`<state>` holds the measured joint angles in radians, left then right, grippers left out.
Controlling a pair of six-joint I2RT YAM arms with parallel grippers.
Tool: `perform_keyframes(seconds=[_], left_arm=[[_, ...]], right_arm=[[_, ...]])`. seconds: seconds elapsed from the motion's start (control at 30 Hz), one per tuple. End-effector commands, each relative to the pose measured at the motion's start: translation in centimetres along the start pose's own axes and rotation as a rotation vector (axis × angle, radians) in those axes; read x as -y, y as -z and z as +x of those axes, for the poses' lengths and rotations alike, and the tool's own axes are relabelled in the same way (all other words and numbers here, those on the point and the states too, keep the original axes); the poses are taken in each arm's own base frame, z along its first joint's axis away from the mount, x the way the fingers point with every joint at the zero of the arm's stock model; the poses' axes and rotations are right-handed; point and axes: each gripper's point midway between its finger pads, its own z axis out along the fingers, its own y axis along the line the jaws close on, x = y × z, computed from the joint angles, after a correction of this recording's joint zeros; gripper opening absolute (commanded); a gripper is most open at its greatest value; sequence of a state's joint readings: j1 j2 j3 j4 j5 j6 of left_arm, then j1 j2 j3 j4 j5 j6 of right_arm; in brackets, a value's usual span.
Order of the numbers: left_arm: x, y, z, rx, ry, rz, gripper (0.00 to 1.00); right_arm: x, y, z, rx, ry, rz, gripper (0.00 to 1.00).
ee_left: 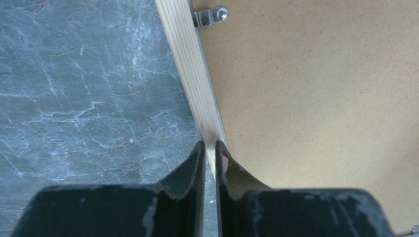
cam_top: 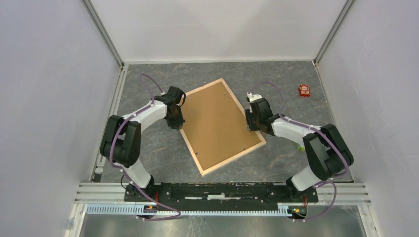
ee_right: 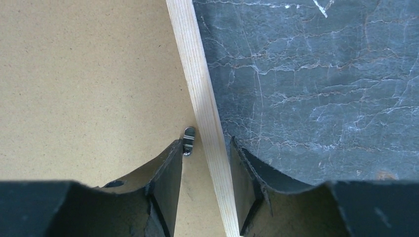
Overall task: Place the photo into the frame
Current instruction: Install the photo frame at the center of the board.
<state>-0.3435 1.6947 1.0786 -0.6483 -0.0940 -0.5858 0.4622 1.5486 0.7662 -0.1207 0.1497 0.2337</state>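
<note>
Mid-table, skewed and face down: the frame (cam_top: 233, 159), pale narrow rails around a brown board (cam_top: 220, 126) seated inside. Small metal clips along the inner edges, one (ee_right: 188, 139) just inside the right rail and lying along it rather than across the board. No photo anywhere in view; perhaps already under the board, though nothing here to settle that.

At the left rail, the left gripper (ee_left: 210, 147): fingertips nearly together with the rail showing between them, poised right over the rail's inner edge. Touching or merely hovering, hard to tell from the wrist view.

At the right rail, the right gripper (ee_right: 206, 147): jaws apart and straddling the wood, one finger above the board beside the clip, the other outside above the table (cam_top: 148, 148). A gap on either side of the rail, nothing gripped yet.

Near the table's far right corner, well apart from all this: a small red thing (cam_top: 304, 90).

Step in hand, by my reading: getting at the back of the frame, steadying on the left and closing in on rail or clip on the right. Next move: either pinch the rail squarely without skidding the frame, or nudge the clip clear of the board, then lift the board out. Little room beside that clip, so a slow, straight approach.
</note>
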Motion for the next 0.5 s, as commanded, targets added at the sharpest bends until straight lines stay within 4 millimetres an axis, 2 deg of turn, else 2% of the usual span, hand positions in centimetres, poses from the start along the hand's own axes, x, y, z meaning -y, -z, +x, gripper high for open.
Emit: perform_keyframes(seconds=[0.0, 0.13, 0.3, 0.47], left_arm=[[-1.03, -1.54, 1.58, -0.047, -0.031, -0.028, 0.16], [-0.98, -1.50, 1.56, -0.046, -0.030, -0.025, 0.16], [-0.93, -1.50, 1.57, -0.047, -0.029, -0.023, 0.16], [-0.83, -1.61, 1.67, -0.053, -0.029, -0.020, 0.16]], right_arm=[[0.44, -0.62, 0.28, -0.037, -0.011, 0.041, 0.48], [0.53, -0.73, 0.38, -0.047, -0.018, 0.057, 0.49], [1.00, -0.40, 0.89, -0.064, -0.026, 0.094, 0.44], [0.86, -0.05, 1.10, -0.073, -0.033, 0.102, 0.27]])
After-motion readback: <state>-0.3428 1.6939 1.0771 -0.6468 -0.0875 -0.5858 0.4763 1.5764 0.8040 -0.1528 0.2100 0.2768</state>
